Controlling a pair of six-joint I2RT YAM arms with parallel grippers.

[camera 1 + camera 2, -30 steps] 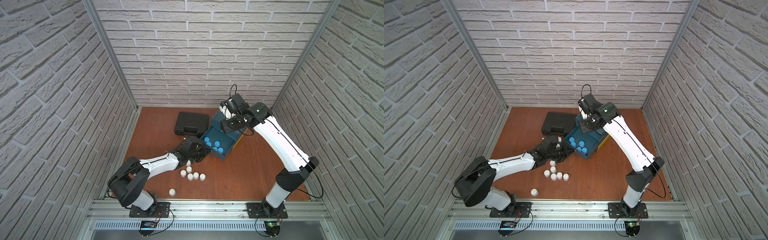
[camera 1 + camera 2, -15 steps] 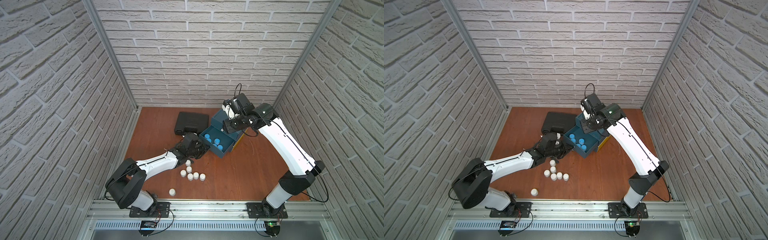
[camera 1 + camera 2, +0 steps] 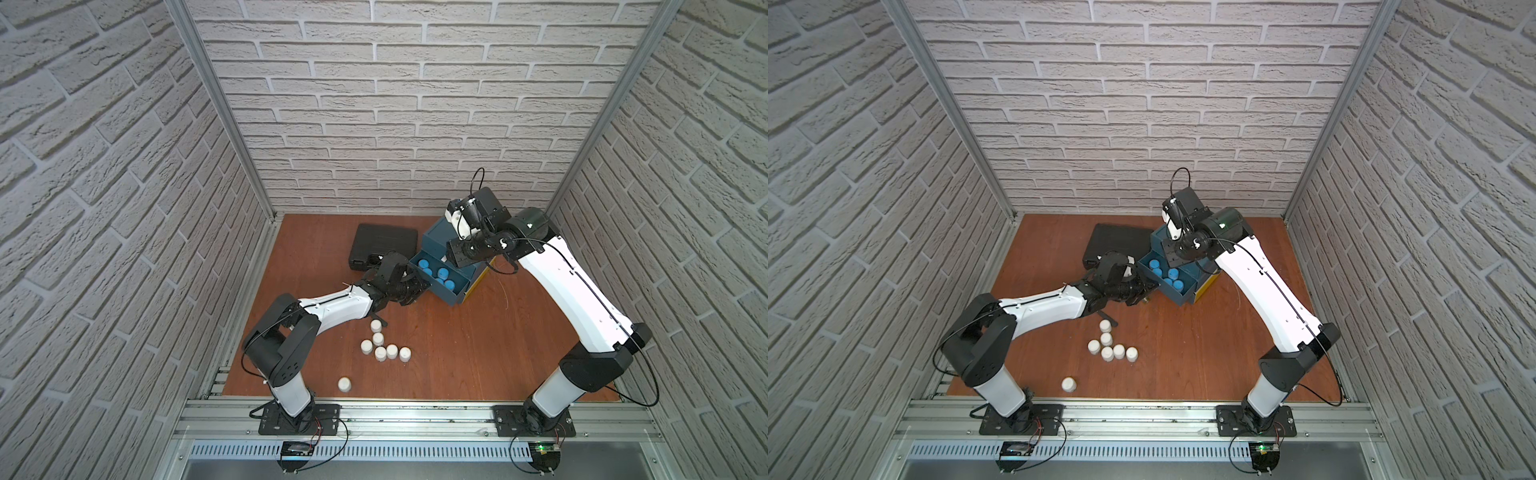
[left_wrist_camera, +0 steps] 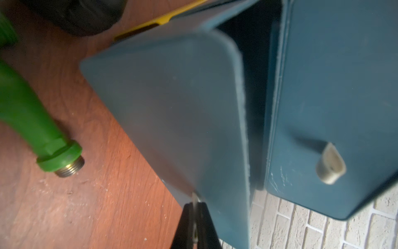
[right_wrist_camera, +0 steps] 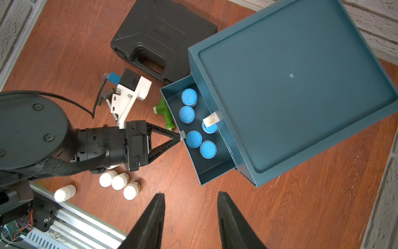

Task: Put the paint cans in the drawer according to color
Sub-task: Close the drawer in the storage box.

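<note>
Five light-blue-lidded paint cans (image 5: 193, 139) sit in the open teal plastic drawer (image 5: 212, 170), seven white paint cans (image 3: 380, 353) sit on the red-brown wooden bench (image 3: 478, 353), the left end effector (image 5: 180, 136) pinches the drawer's small grey pull tab (image 5: 183, 134), and the right end effector (image 5: 191, 195) hangs wide open, empty.

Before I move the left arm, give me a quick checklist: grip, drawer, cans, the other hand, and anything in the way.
1. Grip: left hand shut on the pull tab of the drawer: ok.
2. Drawer pulled open: ok.
3. One color inside, five blue cans: ok.
4. Spare arm: right hand open and empty: ok.
5. All cans sorted: not ok; seven white cans stand on the table.
6. Path: green pipe fitting clear of the drawer front: cannot tell; it lies right beside it.
</note>
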